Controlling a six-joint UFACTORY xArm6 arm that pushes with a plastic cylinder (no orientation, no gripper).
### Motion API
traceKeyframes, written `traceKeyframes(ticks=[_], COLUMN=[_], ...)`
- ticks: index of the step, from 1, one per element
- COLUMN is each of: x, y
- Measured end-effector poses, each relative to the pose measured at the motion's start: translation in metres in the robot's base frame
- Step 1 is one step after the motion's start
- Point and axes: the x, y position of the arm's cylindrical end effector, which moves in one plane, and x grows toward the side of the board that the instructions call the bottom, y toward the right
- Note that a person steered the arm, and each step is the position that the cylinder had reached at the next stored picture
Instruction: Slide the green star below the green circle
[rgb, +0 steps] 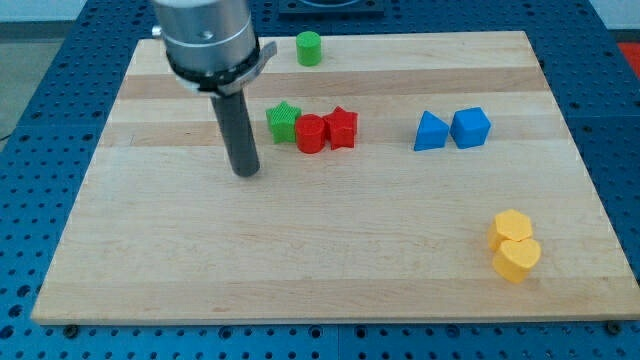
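Note:
The green star (284, 121) lies on the wooden board (320, 250), touching a red cylinder (311, 133) on its right. The green circle (309, 48) stands near the board's top edge, above and slightly right of the star. My tip (245, 172) is down on the board, to the left of and a little below the green star, with a small gap between them.
A red star (342, 127) sits right of the red cylinder. A blue triangle (431, 132) and a blue cube (470, 127) lie at the right. Two yellow blocks (515, 245) lie at the lower right.

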Motion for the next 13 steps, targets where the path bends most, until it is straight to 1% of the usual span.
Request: traceKeyframes(ticks=[1,2,3,4,5,6,7,8,9,11,13], x=[-0.046,-0.064,-0.056,-0.015,-0.034,-0.07,-0.082,-0.059,-0.063,-0.137,-0.107], y=[0.006,0.022,0.013,0.012,0.071,0.094,0.084,0.064,0.039,0.043,0.077])
